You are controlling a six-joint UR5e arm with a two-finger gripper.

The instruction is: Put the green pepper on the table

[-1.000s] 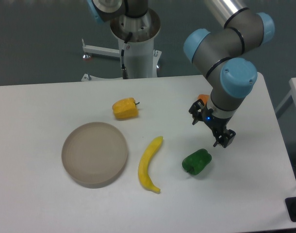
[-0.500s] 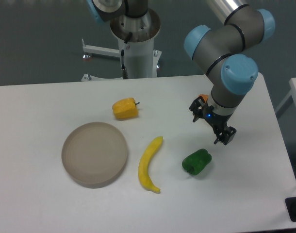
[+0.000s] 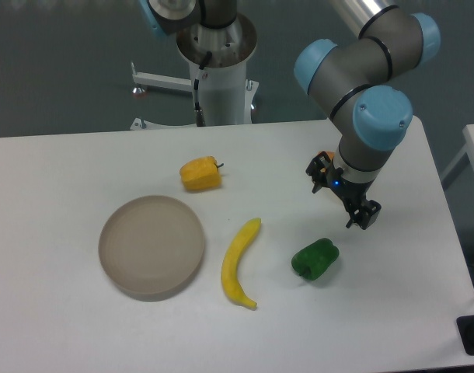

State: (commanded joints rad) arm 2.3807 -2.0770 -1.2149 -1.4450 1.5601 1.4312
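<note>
The green pepper [image 3: 315,259] lies on the white table [image 3: 81,171], right of centre and near the front. Nothing touches it. My gripper [image 3: 342,196] hangs above the table just behind and to the right of the pepper, its two black fingers spread apart and empty. One fingertip [image 3: 364,217] shows at the lower right; the other sits at the upper left.
A yellow banana [image 3: 240,264] lies left of the green pepper. A round beige plate [image 3: 151,245] sits at the left. A yellow-orange pepper [image 3: 200,174] rests behind the plate. The robot's base column [image 3: 218,78] stands at the table's back edge.
The gripper has hardly moved and is still above the table near the green pepper. The pepper and the other objects have not moved.
</note>
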